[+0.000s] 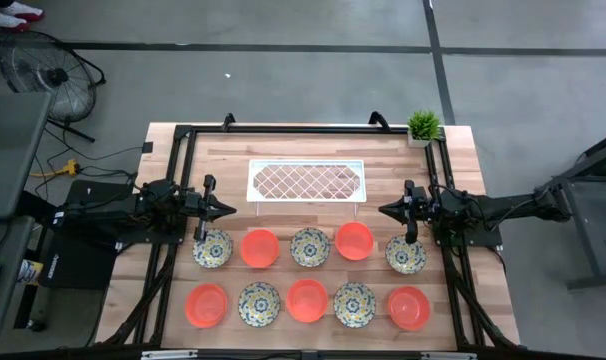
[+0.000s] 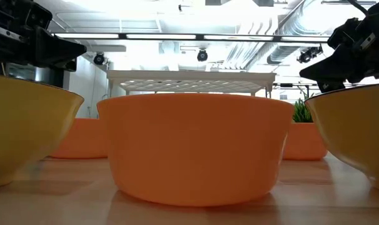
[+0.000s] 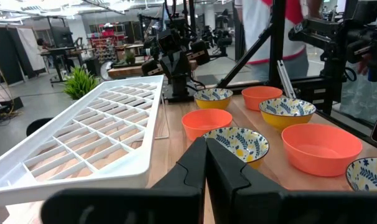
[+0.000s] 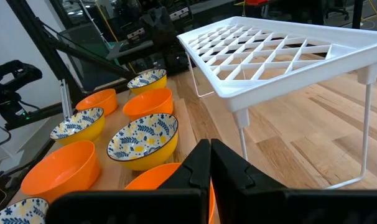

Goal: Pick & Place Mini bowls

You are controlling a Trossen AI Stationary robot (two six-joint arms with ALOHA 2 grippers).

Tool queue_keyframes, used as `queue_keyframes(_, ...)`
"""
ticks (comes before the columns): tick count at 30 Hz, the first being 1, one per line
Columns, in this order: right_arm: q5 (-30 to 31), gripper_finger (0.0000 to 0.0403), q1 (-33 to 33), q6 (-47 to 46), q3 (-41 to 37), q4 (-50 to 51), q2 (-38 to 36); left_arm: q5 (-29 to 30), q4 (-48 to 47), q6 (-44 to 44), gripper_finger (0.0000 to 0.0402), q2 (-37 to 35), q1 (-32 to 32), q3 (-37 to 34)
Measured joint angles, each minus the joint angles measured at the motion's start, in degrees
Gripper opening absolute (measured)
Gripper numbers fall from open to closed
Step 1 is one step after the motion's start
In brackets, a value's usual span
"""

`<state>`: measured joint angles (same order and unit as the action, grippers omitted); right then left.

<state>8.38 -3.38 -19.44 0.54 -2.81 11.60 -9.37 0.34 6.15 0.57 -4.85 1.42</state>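
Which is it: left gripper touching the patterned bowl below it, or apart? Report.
Apart. The low view shows the left gripper shut and hanging in clear air above the patterned bowl's rim, with background visible between them.

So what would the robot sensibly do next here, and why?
Probably open the right gripper and lower it onto a bowl near it. All ten mini bowls sit in two rows on the table, none held, the white tray is bare, and both grippers, the right gripper too, hover shut above the table.
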Motion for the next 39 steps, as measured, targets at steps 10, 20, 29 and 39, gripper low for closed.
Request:
queue_keyframes(10,0.02,0.0,-0.02,0.0,0.0,0.0,0.0,-0.02,0.0,-0.01,0.0,0.0,0.01,0.0)
queue_keyframes(20,-0.31,0.0,0.0,-3.71,0.0,-0.37,0.0,0.0,0.0,-0.02,0.0,0.0,0.0,0.01)
queue_keyframes(29,-6.11,0.0,-0.02,-11.31,0.16,-0.57,0.0,-0.02,0.0,-0.01,0.0,0.01,0.0,0.0)
queue_keyframes(39,-4.78,0.0001,-0.02,-13.96,13.09,25.03,3.19,-0.02,0.0,0.0,0.0,0.01,-0.01,0.01)
